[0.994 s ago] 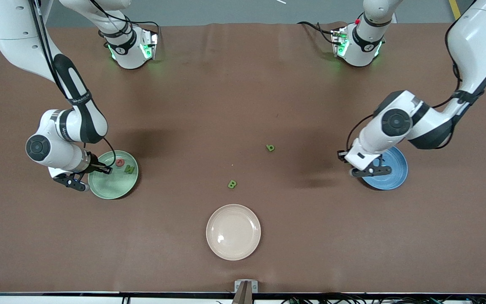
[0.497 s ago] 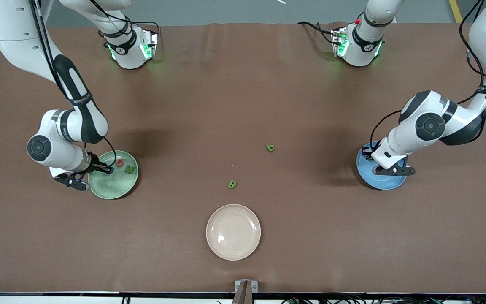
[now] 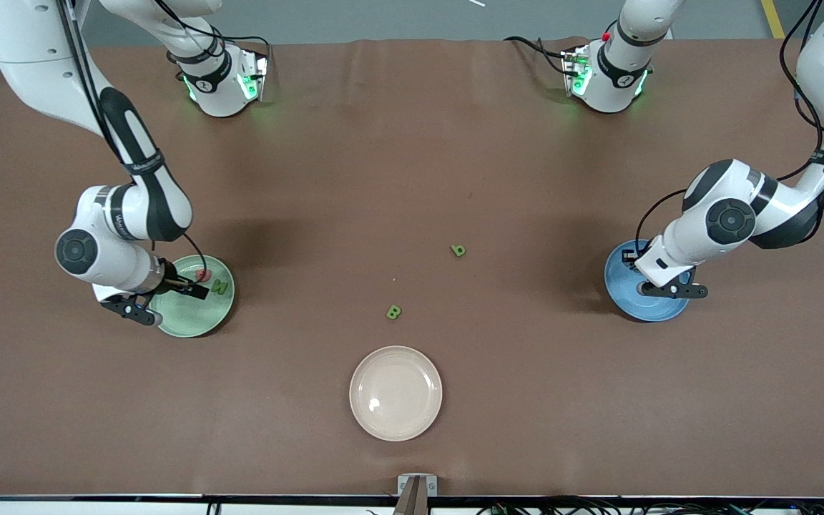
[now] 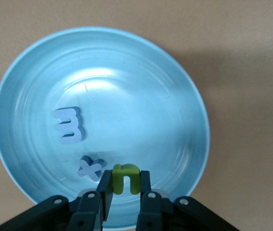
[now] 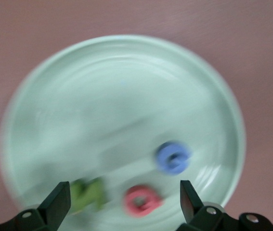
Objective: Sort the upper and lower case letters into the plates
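Note:
My left gripper point(image 3: 669, 290) hangs over the blue plate point(image 3: 626, 300), shut on a green lowercase n point(image 4: 126, 177). In the left wrist view that blue plate point(image 4: 175, 96) holds a pale blue m point(image 4: 69, 125) and a blue x point(image 4: 90, 167). Over the pale green plate point(image 3: 190, 315) my right gripper point(image 3: 182, 287) stands open with nothing between its fingertips point(image 5: 59, 199). The pale green plate point(image 5: 102, 96) holds a blue letter point(image 5: 173, 157), a red letter point(image 5: 142, 200) and a green letter point(image 5: 88, 194). A green b point(image 3: 458, 250) and a green B point(image 3: 393, 312) lie on the table between the plates.
A cream-white plate point(image 3: 395, 393) sits nearer to the front camera than the two loose letters, with nothing in it. The brown tabletop point(image 3: 412, 143) stretches up to both arm bases.
My left arm has swung toward its own end of the table and now holds the n over the blue plate. My right gripper has opened and shifted slightly over the green plate.

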### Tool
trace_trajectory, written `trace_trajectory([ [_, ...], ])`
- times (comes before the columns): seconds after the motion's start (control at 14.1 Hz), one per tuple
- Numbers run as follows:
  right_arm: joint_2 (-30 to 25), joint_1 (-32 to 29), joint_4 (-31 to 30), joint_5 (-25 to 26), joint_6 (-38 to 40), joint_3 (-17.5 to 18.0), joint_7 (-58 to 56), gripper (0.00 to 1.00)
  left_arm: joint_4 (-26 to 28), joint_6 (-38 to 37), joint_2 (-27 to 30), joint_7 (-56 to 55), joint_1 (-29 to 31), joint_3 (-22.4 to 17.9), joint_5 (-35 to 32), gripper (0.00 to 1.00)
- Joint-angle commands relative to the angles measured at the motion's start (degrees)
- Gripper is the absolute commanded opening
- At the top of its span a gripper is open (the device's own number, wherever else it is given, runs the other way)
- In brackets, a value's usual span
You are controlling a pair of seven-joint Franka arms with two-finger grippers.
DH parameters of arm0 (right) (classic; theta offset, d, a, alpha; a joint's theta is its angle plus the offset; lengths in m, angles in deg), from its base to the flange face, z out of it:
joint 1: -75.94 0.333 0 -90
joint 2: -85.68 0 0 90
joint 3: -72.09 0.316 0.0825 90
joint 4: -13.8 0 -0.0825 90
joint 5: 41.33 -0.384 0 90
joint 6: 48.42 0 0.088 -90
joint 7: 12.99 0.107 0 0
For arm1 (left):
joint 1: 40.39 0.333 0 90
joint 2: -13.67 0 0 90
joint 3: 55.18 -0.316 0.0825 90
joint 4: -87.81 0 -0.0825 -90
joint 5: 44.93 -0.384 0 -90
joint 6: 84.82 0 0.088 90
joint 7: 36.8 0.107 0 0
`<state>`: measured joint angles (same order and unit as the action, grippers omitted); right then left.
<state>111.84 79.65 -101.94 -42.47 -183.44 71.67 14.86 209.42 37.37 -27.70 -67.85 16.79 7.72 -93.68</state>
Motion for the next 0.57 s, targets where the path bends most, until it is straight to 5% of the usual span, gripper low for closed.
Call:
trace_trajectory([
  [0.0, -1.0, 8.6, 4.0, -0.4, 3.4, -0.1, 15.7, 1.00, 0.0, 0.1, -0.8, 0.3, -0.8, -1.4, -2.0, 0.14],
  [0.5, 11.7, 23.0, 22.7, -0.5, 3.3, -0.1, 44.9, 1.00, 0.0, 0.1, -1.0, -0.4, -3.9, -3.8, -2.1, 0.15],
])
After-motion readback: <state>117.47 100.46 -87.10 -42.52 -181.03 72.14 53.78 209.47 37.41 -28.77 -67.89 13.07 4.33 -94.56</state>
